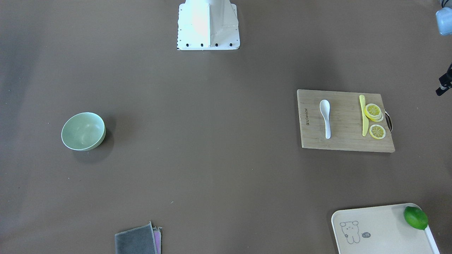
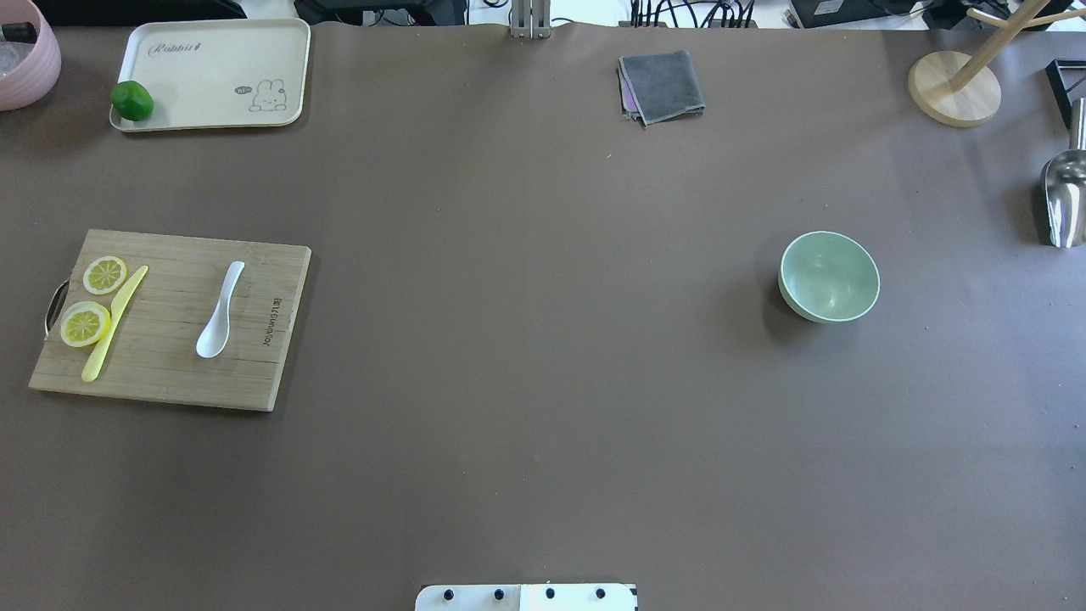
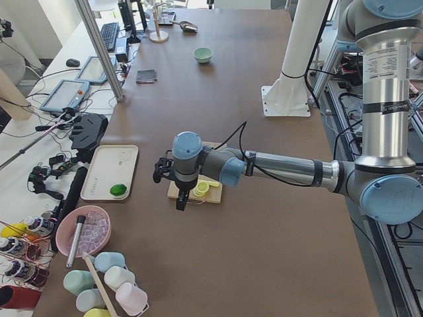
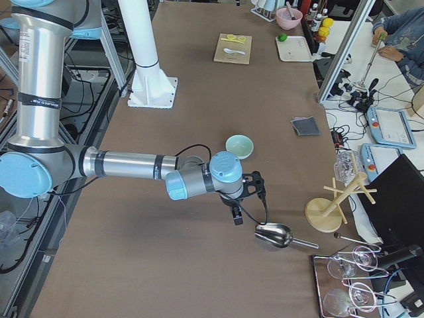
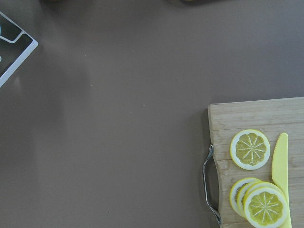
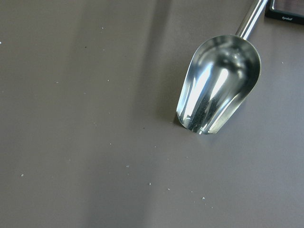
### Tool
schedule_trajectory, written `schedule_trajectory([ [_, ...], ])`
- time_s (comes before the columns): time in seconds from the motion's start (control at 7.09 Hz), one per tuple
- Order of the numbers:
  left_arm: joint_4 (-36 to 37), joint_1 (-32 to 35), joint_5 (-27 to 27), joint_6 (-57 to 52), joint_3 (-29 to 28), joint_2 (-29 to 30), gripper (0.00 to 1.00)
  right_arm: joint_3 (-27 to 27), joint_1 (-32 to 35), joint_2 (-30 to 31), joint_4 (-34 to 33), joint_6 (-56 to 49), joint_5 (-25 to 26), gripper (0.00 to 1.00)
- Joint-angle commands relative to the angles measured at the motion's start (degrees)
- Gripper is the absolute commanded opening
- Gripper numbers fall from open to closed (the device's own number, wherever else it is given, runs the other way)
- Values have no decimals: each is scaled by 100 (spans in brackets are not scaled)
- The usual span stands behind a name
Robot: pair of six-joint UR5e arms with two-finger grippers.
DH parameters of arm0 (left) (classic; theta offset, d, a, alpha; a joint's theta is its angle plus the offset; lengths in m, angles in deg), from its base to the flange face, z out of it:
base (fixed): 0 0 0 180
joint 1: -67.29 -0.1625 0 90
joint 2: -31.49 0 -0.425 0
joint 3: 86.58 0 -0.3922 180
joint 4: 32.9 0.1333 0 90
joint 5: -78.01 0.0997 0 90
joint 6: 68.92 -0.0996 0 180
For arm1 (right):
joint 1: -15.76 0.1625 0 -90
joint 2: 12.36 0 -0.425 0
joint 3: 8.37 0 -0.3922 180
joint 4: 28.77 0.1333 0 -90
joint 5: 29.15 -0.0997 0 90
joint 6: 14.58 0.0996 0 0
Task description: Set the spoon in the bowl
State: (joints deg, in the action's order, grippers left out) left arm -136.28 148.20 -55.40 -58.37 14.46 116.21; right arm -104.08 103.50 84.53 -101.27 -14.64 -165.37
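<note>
The white spoon (image 1: 325, 118) lies on a wooden cutting board (image 1: 346, 143), scoop toward the robot; it also shows in the overhead view (image 2: 221, 310). The mint-green bowl (image 2: 829, 277) stands upright and empty on the other half of the table (image 1: 83, 131). My left gripper (image 3: 180, 198) hangs above the table by the board's handle end, away from the spoon. My right gripper (image 4: 237, 217) hangs beyond the bowl (image 4: 239, 146), over a metal scoop (image 6: 218, 85). I cannot tell whether either gripper is open or shut. No fingers show in the wrist views.
Lemon slices (image 2: 104, 274) and a yellow knife (image 2: 114, 322) lie on the board's outer end. A tray (image 2: 204, 98) with a lime (image 2: 131, 100), a grey cloth (image 2: 662, 85), a wooden stand (image 2: 954, 89) and the scoop (image 2: 1062, 199) sit near the table's edges.
</note>
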Motion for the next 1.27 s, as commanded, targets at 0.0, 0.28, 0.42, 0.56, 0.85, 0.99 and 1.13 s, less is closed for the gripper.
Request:
schedule_trajectory([
  [0.0, 10, 4, -411, -9, 56, -25, 99, -18, 15, -117, -176, -11, 25, 100],
  [0.28, 11, 4, -476, -9, 21, -43, 99, -27, 15, -82, -168, -11, 25, 100],
  [0.42, 2, 4, -415, 17, -14, -26, 99, -27, 15, -65, -124, -11, 25, 100],
  [0.56, -16, 13, -414, 26, 21, -52, 99, -19, 15, -12, -89, -11, 25, 100],
  [0.85, 2, 13, -440, 43, 39, -8, 99, -44, 24, 111, 43, 6, -1, 100],
  [0.99, 37, 13, -458, 52, 47, 62, 99, -45, 24, 155, 174, 32, 16, 100],
  [1.13, -33, 13, -449, 104, 48, -7, 99, -54, 24, 234, 219, 59, -10, 100],
])
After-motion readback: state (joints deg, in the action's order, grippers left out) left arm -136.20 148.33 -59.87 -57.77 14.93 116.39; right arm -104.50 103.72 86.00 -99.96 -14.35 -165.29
